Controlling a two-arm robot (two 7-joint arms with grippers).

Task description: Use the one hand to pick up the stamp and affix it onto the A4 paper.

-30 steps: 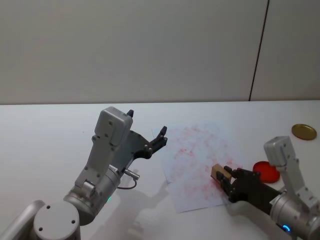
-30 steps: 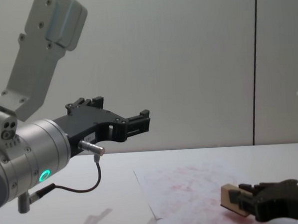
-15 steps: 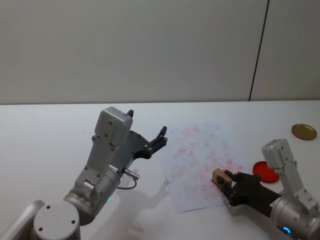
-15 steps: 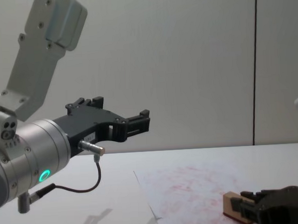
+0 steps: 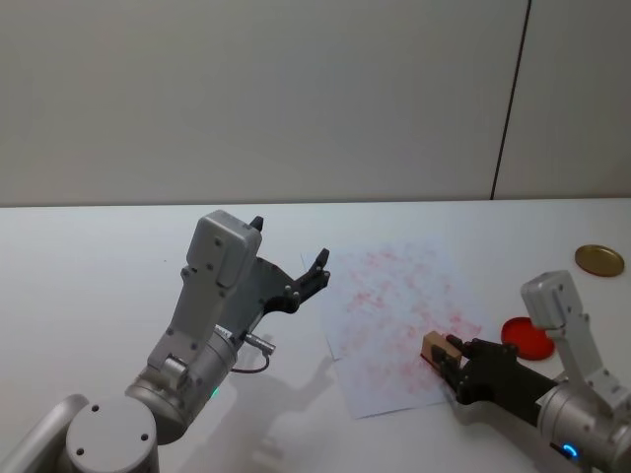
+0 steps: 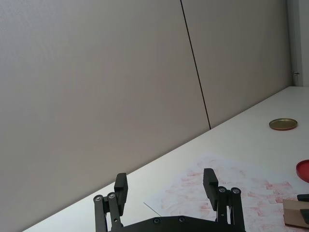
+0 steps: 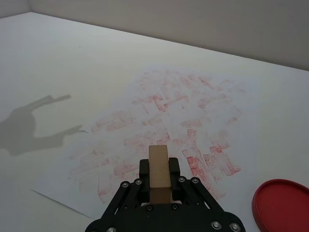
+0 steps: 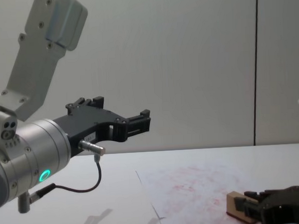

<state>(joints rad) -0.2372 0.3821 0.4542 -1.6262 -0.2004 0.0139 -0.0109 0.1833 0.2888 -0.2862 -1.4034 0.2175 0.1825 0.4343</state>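
A light-tan wooden stamp [image 5: 433, 347] [image 7: 160, 174] [image 8: 237, 206] sits between the black fingers of my right gripper [image 5: 446, 359] [image 7: 160, 180] [image 8: 245, 207], which is shut on it. The stamp is low over the near right part of the A4 paper [image 5: 399, 315] [image 7: 164, 121] [image 8: 189, 192], a white sheet smeared with red ink marks; whether it touches the sheet cannot be told. My left gripper [image 5: 288, 264] [image 6: 166, 186] [image 8: 117, 116] hangs open in the air to the left of the paper, holding nothing.
A flat round red ink pad [image 5: 524, 337] [image 7: 282, 205] lies on the white table just right of the paper. A gold lid [image 5: 599, 259] [image 6: 283, 124] rests at the far right. A grey wall with a dark vertical seam stands behind the table.
My right gripper has lowered the stamp toward the paper and shifted it slightly toward me. The left arm has not moved.
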